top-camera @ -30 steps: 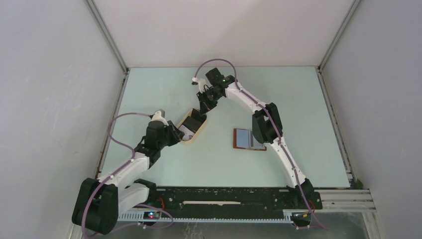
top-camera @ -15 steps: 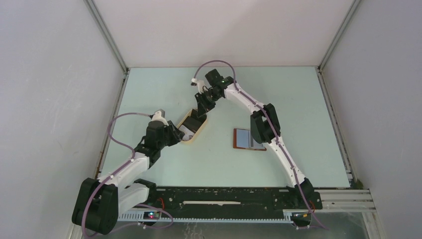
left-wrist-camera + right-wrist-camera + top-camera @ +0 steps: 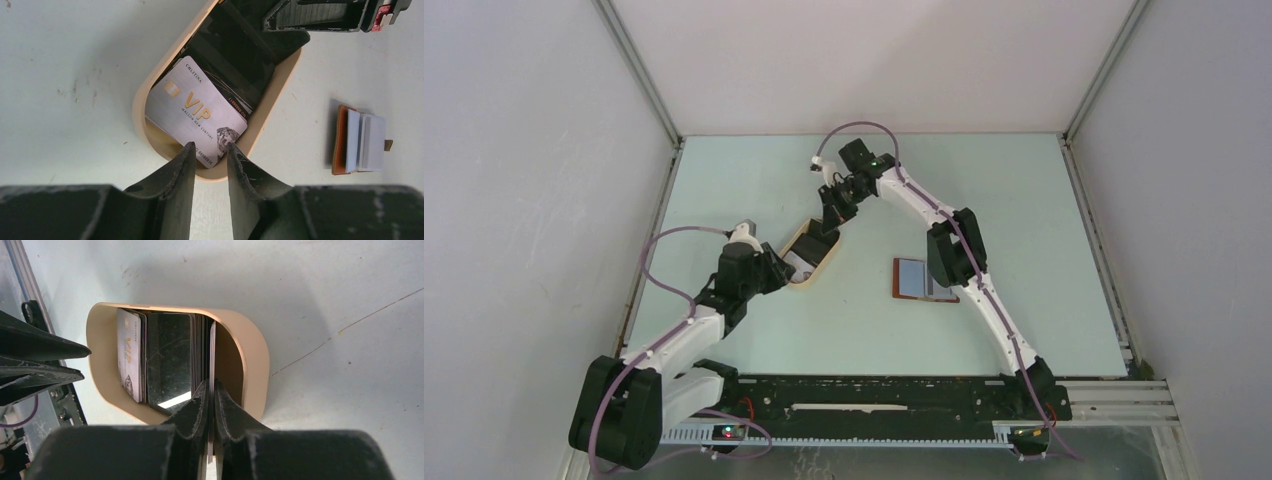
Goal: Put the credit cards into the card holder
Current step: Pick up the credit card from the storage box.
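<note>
Right claw [image 3: 210, 386] pinches a card [image 3: 212, 350] in the tray [image 3: 252, 365]; left claw [image 3: 210, 147] slightly open, empty. Neighbouring cards [image 3: 167, 360] could lift too.

The white card [image 3: 195, 117] in the beige tray [image 3: 145, 90], middle of the left wrist view, bears a big gold "VIP", small "CHLITINA" by its upper edge and, beneath the VIP, what looks like "MALSON NEW CENTURY". The digits along its lower edge are too small to read. The right wrist view shows the same "VIP" sideways, left of centre.
</note>
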Tool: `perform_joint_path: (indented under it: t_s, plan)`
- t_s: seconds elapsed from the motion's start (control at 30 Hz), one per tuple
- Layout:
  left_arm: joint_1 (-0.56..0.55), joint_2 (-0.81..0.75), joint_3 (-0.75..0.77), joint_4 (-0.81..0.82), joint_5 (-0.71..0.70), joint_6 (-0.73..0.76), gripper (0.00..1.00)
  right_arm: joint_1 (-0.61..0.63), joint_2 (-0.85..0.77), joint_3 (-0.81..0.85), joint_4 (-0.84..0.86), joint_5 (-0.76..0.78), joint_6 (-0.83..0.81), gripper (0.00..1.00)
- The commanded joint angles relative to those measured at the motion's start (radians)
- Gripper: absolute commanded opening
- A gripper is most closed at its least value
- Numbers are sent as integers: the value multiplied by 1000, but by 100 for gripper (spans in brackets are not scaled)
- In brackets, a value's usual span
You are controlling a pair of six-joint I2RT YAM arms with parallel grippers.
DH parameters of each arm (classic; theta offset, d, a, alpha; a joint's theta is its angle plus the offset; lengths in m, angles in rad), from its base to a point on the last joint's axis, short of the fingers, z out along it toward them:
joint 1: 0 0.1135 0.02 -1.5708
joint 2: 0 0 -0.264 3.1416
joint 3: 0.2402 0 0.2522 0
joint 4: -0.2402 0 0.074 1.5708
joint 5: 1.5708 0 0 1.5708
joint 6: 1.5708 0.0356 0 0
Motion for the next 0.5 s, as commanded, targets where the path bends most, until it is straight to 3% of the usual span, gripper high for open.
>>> perform_joint_path:
  t_s: [0.0, 0.1, 0.2, 0.4, 0.47]
  plan:
    - [8, 2, 37, 34, 19, 3, 34, -15, -50, 38, 4, -48, 34, 12]
    - [8, -1, 35, 33, 19, 3, 35, -23, -56, 35, 7, -55, 41, 9]
    - [8, -4, 34, 30, 19, 1, 34, -26, -55, 30, 10, -60, 50, 0]
    - [8, -9, 32, 26, 17, 1, 35, -27, -50, 30, 15, -70, 61, 1]
    - [8, -9, 32, 25, 17, 1, 35, -29, -51, 29, 15, -79, 62, 9]
